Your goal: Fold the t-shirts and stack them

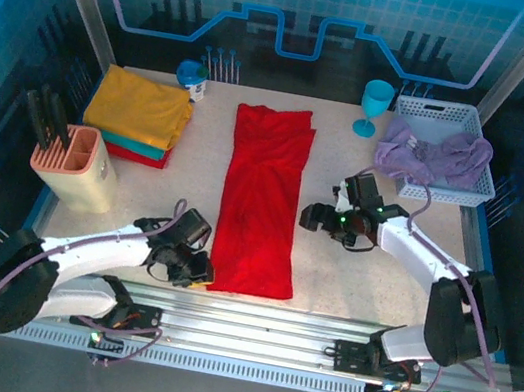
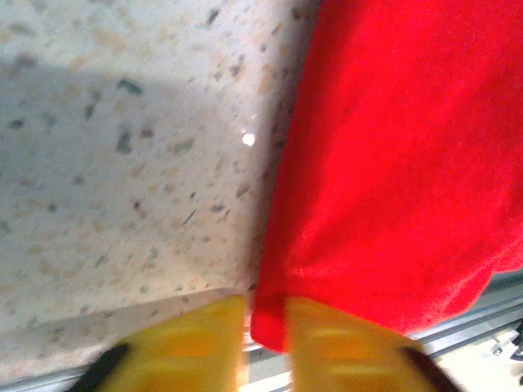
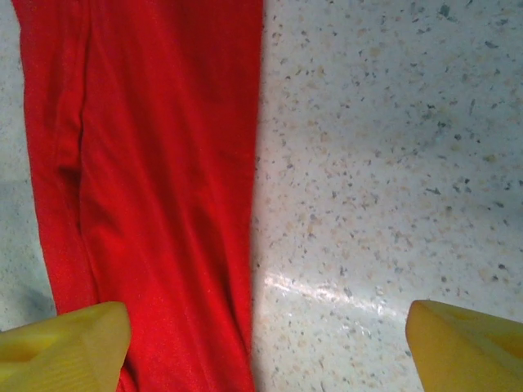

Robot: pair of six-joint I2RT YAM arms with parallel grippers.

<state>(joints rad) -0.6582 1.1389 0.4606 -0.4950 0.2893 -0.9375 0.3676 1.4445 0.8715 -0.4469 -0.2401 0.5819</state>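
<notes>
The red shirt (image 1: 262, 196) lies on the bench (image 1: 362, 264), folded into a long strip. The left fingers (image 2: 196, 347) are opening at its near corner, and the right fingers (image 3: 69, 339) hang spread wide at its edge. Next, likely, the hem gets folded up towards the collar.

Centre of the bench (image 1: 329, 279): the long shirt (image 1: 261, 201) is lying lengthwise, near edge to far.

Far left: the stack of folded shirts (image 1: 140, 112) is resting, with the utensil holder (image 1: 79, 169) standing in front of it and a small cup (image 1: 192, 73) behind it.

Far right: the basket (image 1: 458, 119) is sitting, with a loose shirt (image 1: 432, 153) hanging over its rim and a goblet (image 1: 375, 104) standing just left of it.

The left gripper (image 1: 196, 271) is opening at the long shirt's near left corner. The right gripper (image 1: 314, 215) is hovering spread at its right edge.
</notes>
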